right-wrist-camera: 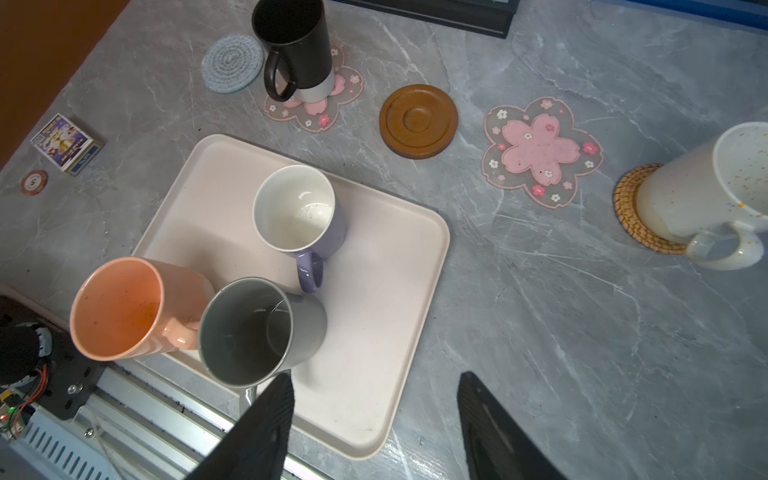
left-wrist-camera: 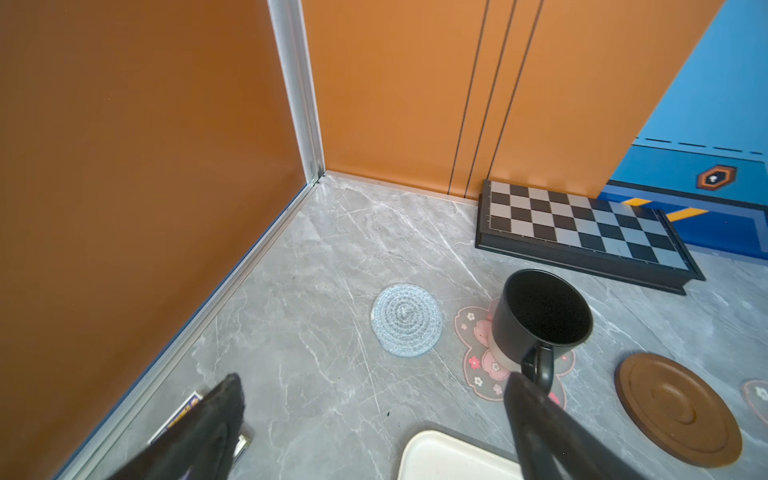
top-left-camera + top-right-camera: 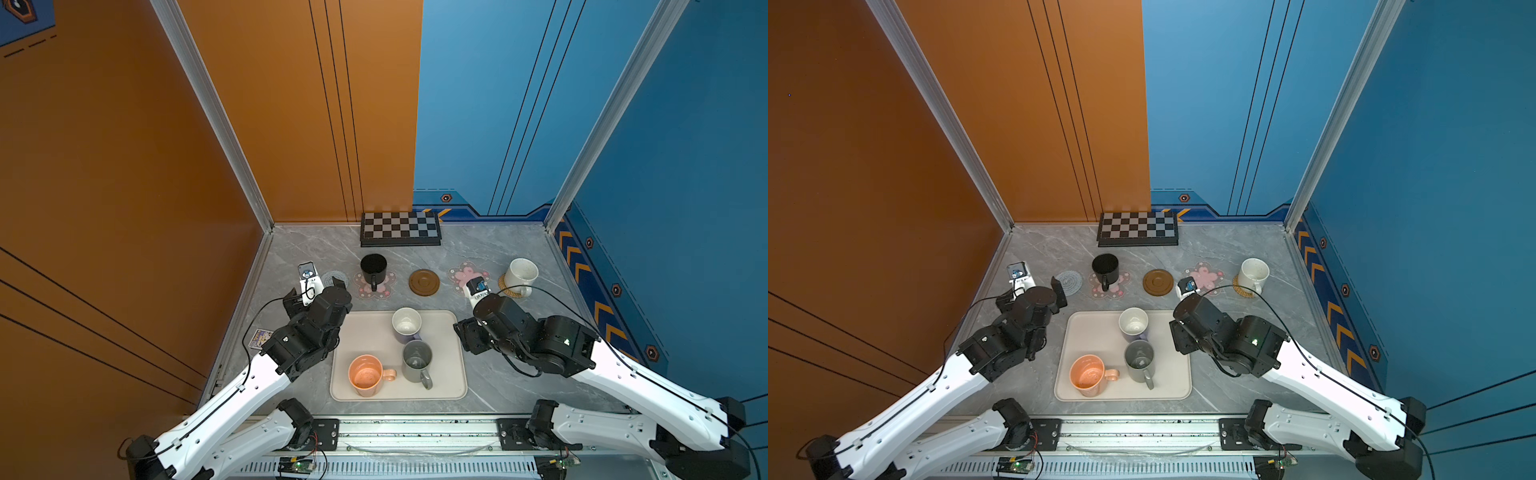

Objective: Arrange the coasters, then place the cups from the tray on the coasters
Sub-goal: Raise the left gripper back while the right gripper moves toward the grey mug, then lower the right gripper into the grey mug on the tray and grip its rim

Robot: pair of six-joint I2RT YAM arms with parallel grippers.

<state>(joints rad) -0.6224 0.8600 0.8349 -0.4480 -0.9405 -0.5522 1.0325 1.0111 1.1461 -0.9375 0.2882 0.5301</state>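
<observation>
Across a grey marble-look tabletop [image 1: 582, 311], five coasters sit in a row, L to R, w/ a tray nearer the robot.

Far L: left gripper [image 2: 374, 378], black jaws spread wide, nothing btwn them, close to the row's first mat. That mat is a pale blue-grey round coaster [image 2: 406, 320], woven in a spiral, bare. Just beside it: pink flower-shaped coaster w/ tiny blossoms [image 1: 322, 112], carrying an upright black mug w/ pale base band [image 3: 373, 268], handle toward the robot. Middle: brown round wooden coaster w/ raised rim & ringed centre [image 3: 424, 282], bare. Then a second pink flower-shaped coaster [image 1: 540, 151], see-through edge, bare. Far R: woven tan rattan coaster [image 1: 627, 203] under an upright white speckled mug [image 3: 523, 272], which sits off-centre so part of the mat shows.

Behind the row, a black-and-white checkerboard [image 3: 400, 228] lies against the back wall.

Mid-table, in front of the row: large cream-beige rectangular tray, rounded corners, low rim [image 3: 361, 336]. Three mugs stand upright on it. Orange-peach mug [image 3: 365, 374] at front L, handle pointing R. Lavender mug w/ white inside [image 3: 406, 324] at the back edge. Grey mug [image 3: 417, 360] just in front of it; can't tell if they touch.

R of tray: right gripper [image 1: 374, 376], jaws apart, empty.
</observation>
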